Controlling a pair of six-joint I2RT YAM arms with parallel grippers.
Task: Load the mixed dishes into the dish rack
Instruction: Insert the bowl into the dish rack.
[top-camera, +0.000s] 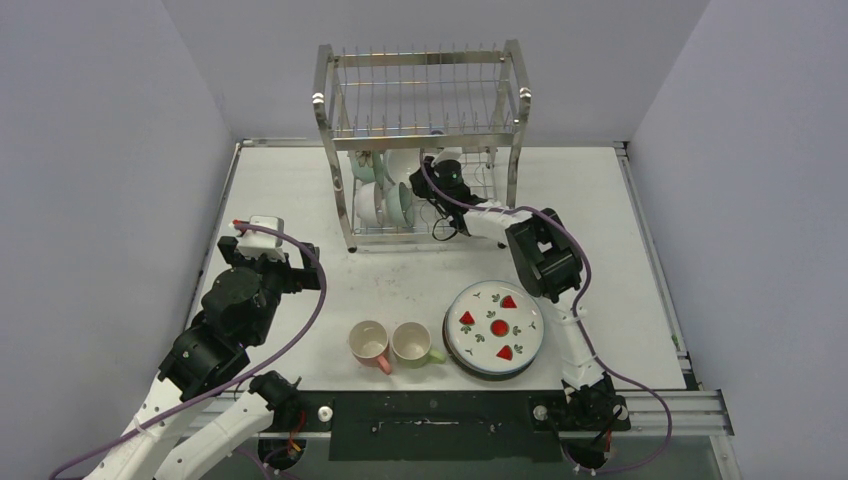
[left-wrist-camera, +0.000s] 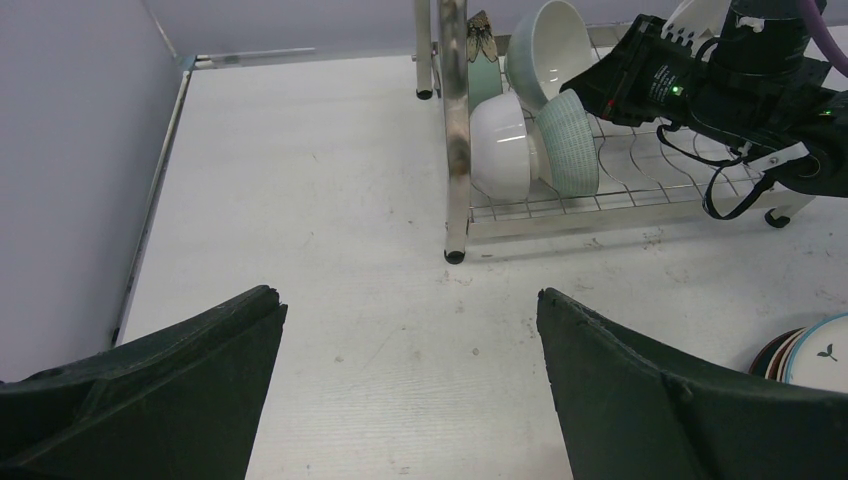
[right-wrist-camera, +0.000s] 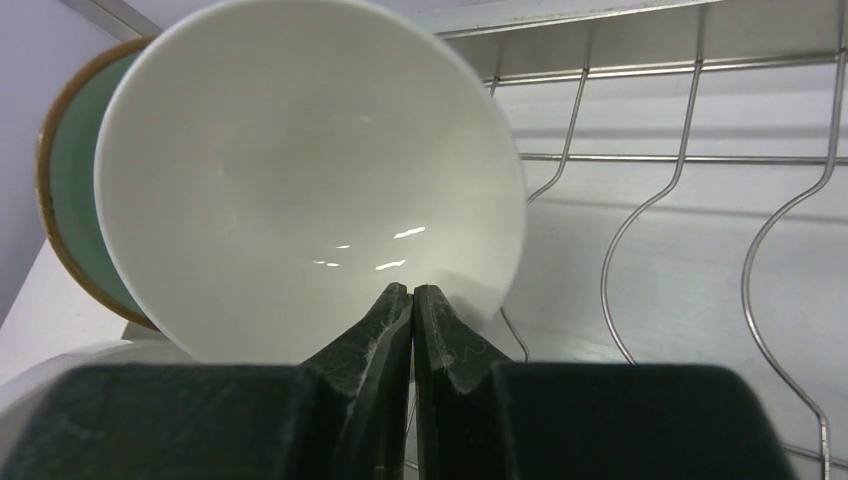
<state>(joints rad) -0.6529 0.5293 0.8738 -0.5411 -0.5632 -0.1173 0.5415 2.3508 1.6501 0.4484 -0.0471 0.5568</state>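
White bowl (right-wrist-camera: 300, 180) stands on edge in the lower tier of the dish rack (left-wrist-camera: 455, 150), just ahead of the right gripper (right-wrist-camera: 412, 290) (fingers pressed together, holding nothing), while the left gripper (left-wrist-camera: 408, 300), spread wide, hangs well apart, to the left of the rack.

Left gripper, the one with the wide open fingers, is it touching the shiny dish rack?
Apart. The left wrist view shows bare table between the open left gripper and the dish rack.
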